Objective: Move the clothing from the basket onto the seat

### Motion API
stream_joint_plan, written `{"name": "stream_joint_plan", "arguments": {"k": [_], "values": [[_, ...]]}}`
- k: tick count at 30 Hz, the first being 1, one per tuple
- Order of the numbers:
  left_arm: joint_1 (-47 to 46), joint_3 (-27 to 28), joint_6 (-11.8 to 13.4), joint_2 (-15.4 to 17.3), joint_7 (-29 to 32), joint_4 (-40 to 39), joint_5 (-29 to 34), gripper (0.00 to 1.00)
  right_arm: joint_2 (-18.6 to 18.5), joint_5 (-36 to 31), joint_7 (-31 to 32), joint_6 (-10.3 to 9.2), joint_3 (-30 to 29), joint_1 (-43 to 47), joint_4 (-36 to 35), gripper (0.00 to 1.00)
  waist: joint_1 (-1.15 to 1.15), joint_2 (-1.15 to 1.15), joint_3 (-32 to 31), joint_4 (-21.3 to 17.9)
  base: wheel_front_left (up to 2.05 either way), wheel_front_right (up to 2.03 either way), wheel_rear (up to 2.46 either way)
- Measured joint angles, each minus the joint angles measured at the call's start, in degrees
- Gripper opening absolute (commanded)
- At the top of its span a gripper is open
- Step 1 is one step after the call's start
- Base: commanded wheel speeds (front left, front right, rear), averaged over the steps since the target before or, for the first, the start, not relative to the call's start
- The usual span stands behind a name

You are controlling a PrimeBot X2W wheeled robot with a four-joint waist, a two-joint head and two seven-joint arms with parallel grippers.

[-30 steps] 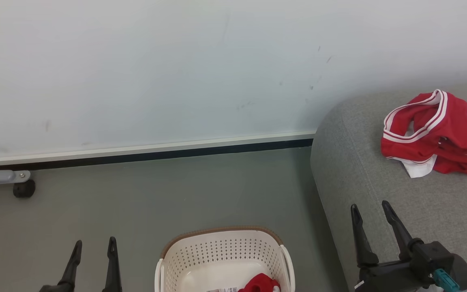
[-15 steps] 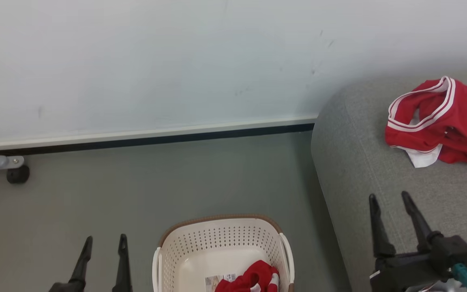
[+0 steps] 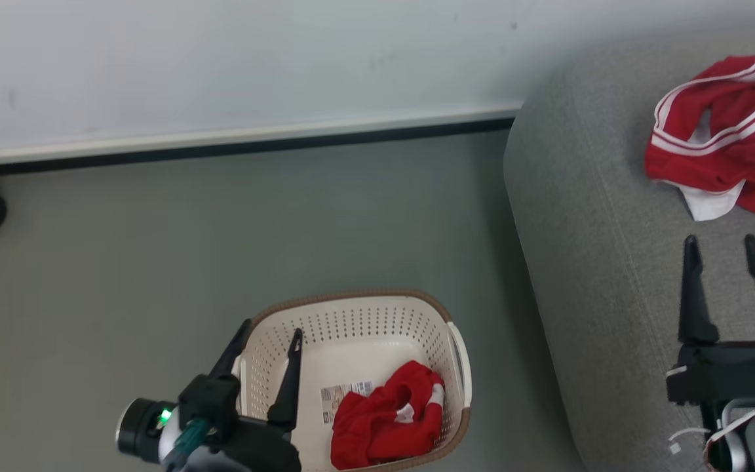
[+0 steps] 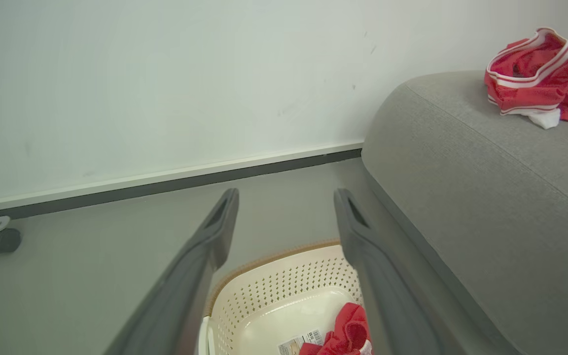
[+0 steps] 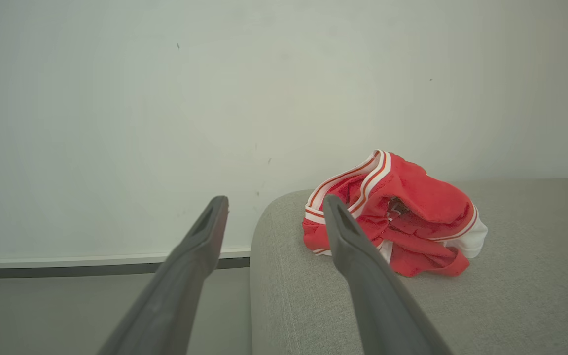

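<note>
Left tool (image 3: 270, 329) spread wide and empty, tips at the basket's (image 3: 351, 296) left rim. Crumpled red garment (image 3: 384, 423) lay inside (beside a sticker (image 3: 345, 396)). Right tool (image 3: 721, 239) likewise released, above the seat (image 3: 600, 262), near second red garment (image 3: 725, 131) lying there.

The basket (image 3: 351, 328) is coloured cream-white, patterned with rows of small holes and edged in brown. The garment inside (image 3: 384, 426) is seen as red with white trim, the other garment (image 3: 725, 124) as red banded with white stripes. The seat (image 3: 587, 262) is woven grey. The floor (image 3: 154, 262) is coloured grey-green.
</note>
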Motion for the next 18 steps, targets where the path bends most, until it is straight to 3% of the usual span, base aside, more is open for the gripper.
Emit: {"name": "stream_joint_plan", "arguments": {"k": [18], "values": [[-13.04, -7.69, -3.00, -2.92, 5.50, 15.33, 4.41, 1.00, -0.85, -1.00, -0.01, -0.42, -1.62, -10.65, -7.03, 1.00, 0.00, 0.00, 13.33, -2.81, 0.00, 0.00, 0.00]]}}
